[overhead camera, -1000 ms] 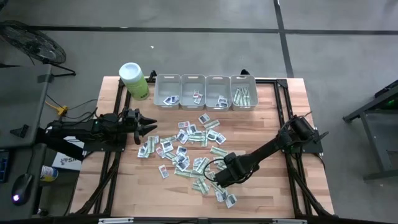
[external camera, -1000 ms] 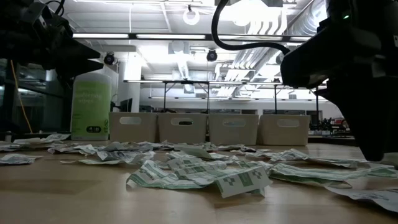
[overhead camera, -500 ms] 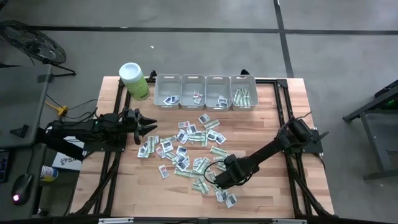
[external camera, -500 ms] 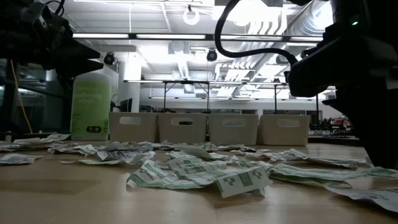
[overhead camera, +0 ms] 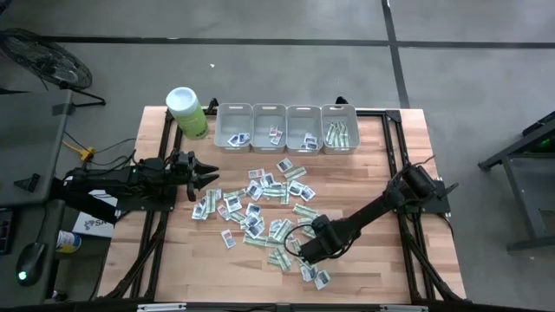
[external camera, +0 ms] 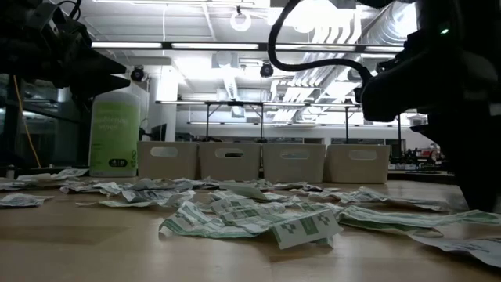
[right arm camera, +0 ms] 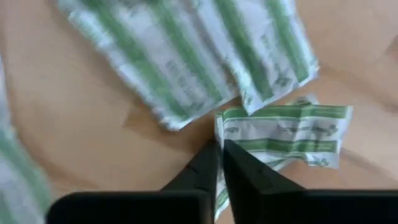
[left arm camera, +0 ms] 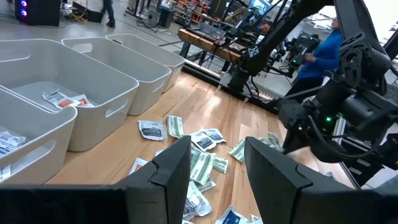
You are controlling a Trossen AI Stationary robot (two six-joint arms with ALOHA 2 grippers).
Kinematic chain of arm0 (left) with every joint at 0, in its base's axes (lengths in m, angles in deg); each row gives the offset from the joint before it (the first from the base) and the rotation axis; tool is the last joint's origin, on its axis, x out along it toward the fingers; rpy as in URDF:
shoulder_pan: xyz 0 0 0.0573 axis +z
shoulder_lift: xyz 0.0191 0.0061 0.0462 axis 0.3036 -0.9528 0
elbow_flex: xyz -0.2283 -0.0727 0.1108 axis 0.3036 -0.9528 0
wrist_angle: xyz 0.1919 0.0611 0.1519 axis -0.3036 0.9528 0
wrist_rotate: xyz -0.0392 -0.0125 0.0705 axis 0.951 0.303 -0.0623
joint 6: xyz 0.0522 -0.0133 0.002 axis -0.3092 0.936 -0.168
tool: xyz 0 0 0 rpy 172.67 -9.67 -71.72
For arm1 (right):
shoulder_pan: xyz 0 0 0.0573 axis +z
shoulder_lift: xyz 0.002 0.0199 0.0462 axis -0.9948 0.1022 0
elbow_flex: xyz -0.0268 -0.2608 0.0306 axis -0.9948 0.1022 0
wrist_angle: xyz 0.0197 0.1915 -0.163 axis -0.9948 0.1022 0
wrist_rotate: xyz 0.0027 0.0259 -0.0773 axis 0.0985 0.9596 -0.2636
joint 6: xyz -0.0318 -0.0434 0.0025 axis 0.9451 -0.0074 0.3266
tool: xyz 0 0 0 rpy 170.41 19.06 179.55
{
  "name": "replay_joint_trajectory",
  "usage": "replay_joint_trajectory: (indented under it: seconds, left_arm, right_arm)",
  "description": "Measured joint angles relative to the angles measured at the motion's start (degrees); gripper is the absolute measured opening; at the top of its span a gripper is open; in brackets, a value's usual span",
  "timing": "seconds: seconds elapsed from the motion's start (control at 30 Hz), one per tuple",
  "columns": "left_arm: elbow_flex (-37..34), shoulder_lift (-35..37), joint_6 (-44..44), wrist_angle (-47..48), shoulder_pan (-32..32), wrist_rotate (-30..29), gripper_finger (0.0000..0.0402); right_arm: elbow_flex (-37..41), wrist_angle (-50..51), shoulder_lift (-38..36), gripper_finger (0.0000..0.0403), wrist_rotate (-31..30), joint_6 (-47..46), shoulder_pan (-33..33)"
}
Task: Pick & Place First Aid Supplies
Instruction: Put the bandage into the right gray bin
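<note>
The first aid supplies [overhead camera: 260,204] lie scattered over the middle of the wooden table as many small flat packets: white squares with prints, and green-and-white strips. My right gripper [overhead camera: 301,251] is low over the near part of the pile. Its fingers are shut at the end of a green-and-white strip packet [right arm camera: 286,134]. My left gripper [overhead camera: 208,178] hovers open at the pile's left side, with nothing between its fingers [left arm camera: 168,168]. My right gripper pinches the strip packet's short end [right arm camera: 221,124] between its two fingertips, coming down from above. The rest of the packet lies crumpled on the table, beyond the fingers. How many layers are caught I cannot tell.
Several grey bins [overhead camera: 286,128] stand in a row at the far edge, each holding a few packets. A lime-green canister [overhead camera: 186,111] with a white lid stands left of them. More green-and-white strips [right arm camera: 186,56] lie just beyond the held one. The table's near-right wood [overhead camera: 381,260] is bare.
My right gripper has sunk a little lower onto the packets near the table's near edge. My left gripper has kept still.
</note>
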Motion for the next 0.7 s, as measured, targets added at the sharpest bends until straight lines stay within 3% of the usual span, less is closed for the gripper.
replay_joint_trajectory:
  seconds: [0.7]
  left_arm:
    - [0.01,-0.02,-0.01,0.00,0.00,0.00,0.0150]
  right_arm:
    - [-0.06,9.61,-14.96,0.0001,-6.96,0.33,0.55]
